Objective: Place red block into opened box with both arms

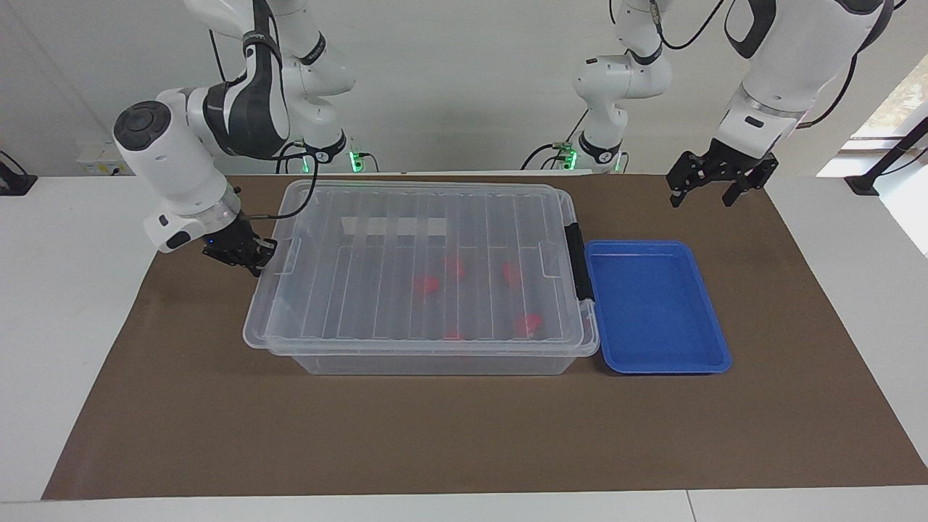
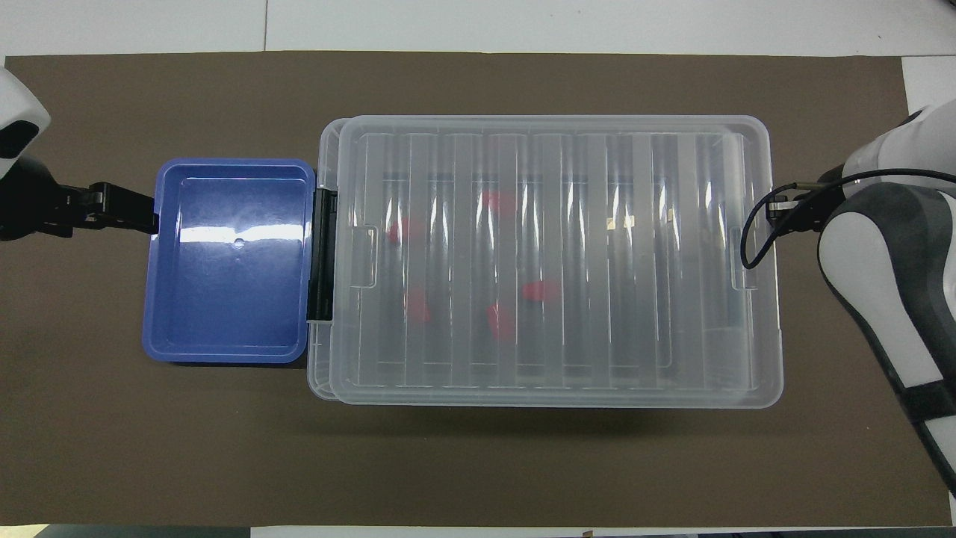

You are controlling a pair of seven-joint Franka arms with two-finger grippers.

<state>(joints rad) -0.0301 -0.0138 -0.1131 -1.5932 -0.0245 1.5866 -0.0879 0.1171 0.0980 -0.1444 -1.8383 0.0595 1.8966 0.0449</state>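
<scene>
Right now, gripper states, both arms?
Left gripper: open, empty, waiting above the mat near the blue tray.
Right gripper: shut on the lid edge of the box.

White arms (image 1: 174,156), dark grey joints, black cables, black tools, green base lights.
</scene>
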